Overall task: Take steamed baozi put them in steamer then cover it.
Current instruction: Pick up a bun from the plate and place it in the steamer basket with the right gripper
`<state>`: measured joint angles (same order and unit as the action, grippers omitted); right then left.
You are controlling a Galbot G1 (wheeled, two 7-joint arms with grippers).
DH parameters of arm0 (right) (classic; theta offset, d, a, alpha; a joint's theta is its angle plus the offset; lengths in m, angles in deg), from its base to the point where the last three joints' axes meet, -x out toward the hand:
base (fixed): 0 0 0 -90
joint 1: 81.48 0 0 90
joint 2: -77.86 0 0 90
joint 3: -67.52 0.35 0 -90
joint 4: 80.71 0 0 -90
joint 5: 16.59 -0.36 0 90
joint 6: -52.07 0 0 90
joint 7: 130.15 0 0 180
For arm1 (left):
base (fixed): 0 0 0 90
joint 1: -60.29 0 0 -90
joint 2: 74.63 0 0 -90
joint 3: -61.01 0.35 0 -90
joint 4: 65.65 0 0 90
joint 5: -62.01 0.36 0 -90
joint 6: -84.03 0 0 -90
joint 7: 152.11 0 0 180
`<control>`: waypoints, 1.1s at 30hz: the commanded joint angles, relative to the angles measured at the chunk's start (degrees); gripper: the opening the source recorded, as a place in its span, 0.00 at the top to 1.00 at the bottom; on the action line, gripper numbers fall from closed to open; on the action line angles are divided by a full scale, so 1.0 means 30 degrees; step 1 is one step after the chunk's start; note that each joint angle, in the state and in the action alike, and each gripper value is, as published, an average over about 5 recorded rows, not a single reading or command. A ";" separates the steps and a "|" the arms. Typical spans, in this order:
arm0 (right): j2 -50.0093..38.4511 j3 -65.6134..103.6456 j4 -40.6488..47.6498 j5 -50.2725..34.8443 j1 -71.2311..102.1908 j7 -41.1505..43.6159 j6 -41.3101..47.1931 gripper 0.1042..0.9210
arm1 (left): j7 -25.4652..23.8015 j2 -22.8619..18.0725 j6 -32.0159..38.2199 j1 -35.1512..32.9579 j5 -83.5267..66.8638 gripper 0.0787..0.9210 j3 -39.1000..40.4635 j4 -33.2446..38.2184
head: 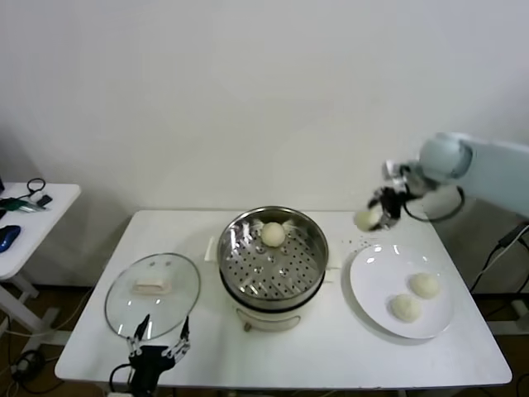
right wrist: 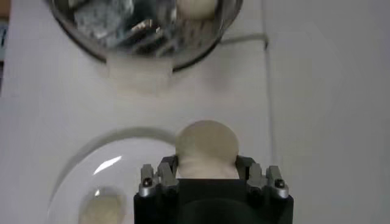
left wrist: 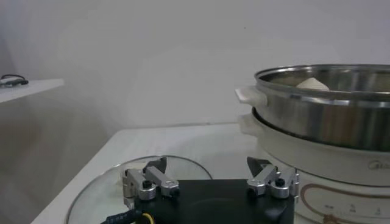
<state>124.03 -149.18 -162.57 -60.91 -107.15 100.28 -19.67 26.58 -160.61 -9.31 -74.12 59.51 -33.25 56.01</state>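
Right gripper (head: 382, 208): raised above the table (head: 331, 356) near its far right corner, clenched on one steamed baozi (head: 366, 219). In the right wrist view the bun (right wrist: 206, 149) sits pinched between the two fingers (right wrist: 159, 176), bulging out past their tips.

Held baozi, position: above the far rim of the white plate (head: 372, 285), between plate and steamer (head: 273, 258), well apart from both surfaces.

Steamer: at the table's centre, on a white pot base (head: 269, 317). One baozi in the steamer (head: 274, 234) lies on the perforated floor, toward the far wall.

White plate: right side of the table, just beside the steamer. Two baozi lie on it, one nearer the right edge (head: 425, 284), one closer to the near edge (head: 405, 308), close together.

Cover (head: 153, 294): flat on the table toward the near left corner, handle up, apart from the steamer.

Left gripper (head: 157, 351): at the near edge, at the cover's near rim, fingers spread and holding nothing.
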 commanded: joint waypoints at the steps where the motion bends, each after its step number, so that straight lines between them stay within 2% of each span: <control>1: 0.2993 0.0234 -0.3744 -0.4902 -0.3652 -0.1365 0.1521 0.35 | -0.0002 0.0034 -0.0028 -0.0052 0.0007 0.12 0.0034 0.0041; 6: 0.5717 0.1344 -0.3760 -0.4719 -0.0241 -0.3067 0.2559 0.35 | -0.0019 0.0115 -0.0030 0.0006 -0.0055 0.12 -0.0051 0.0070; 14: 0.9504 0.1876 -0.0790 -0.2956 0.4221 -0.4099 0.3252 0.35 | -0.0040 0.0159 -0.0216 0.0198 -0.0271 0.12 -0.0332 0.0089; 28: 1.0648 0.1923 0.2657 -0.0754 0.7005 -0.4763 0.3566 0.35 | -0.0057 0.0148 -0.0328 0.0459 -0.0388 0.12 -0.0335 -0.0099; 33: 1.0774 0.2012 0.3031 -0.0721 0.6895 -0.4600 0.3364 0.27 | -0.0047 0.0139 -0.0292 0.0448 -0.0398 0.12 -0.0332 -0.0029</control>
<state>153.90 -143.62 -156.98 -64.21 -89.37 87.37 -10.06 26.44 -160.13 -10.14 -72.82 58.35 -34.23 55.89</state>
